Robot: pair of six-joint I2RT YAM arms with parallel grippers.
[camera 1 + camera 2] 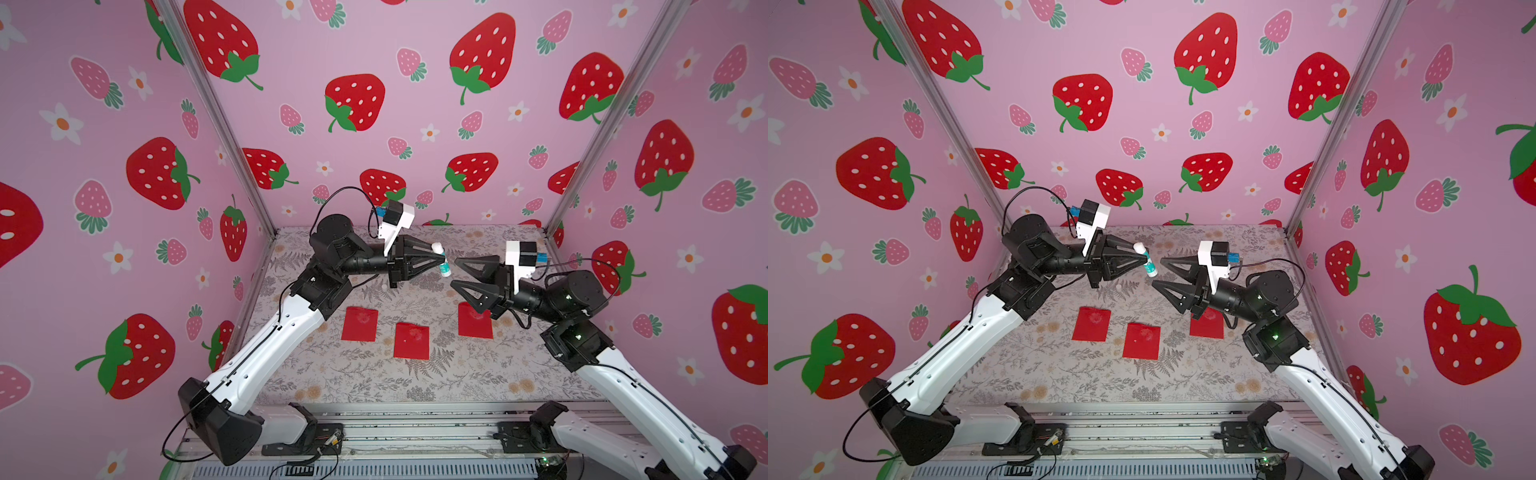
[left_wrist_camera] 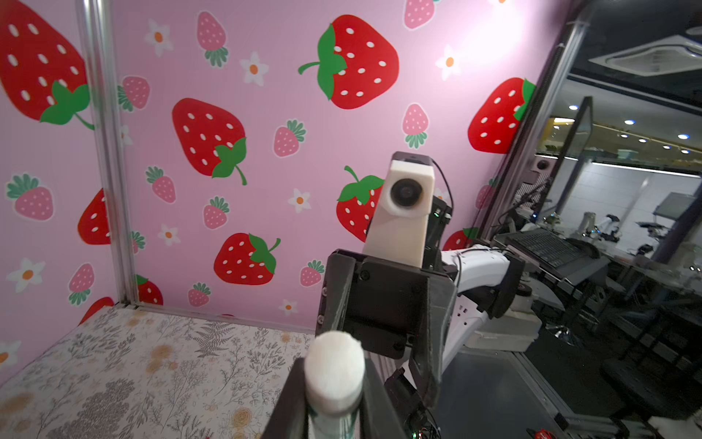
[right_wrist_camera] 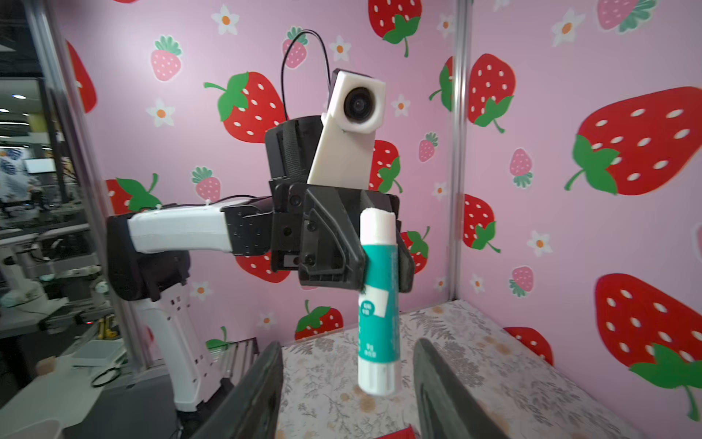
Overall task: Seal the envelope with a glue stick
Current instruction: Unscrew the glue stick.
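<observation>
My left gripper is shut on the glue stick, a white cylinder with a teal label, and holds it nearly upright above the back of the table. Its rough white upper end shows between the left fingers. In the right wrist view the glue stick hangs from the left gripper, lower end free. My right gripper is open just right of the stick, not touching it. Three red envelopes lie flat in a row below.
The floral tablecloth covers the table, which pink strawberry walls enclose at the back and sides. The right arm hangs over the right envelope's edge. A small white speck lies on the cloth under the left gripper.
</observation>
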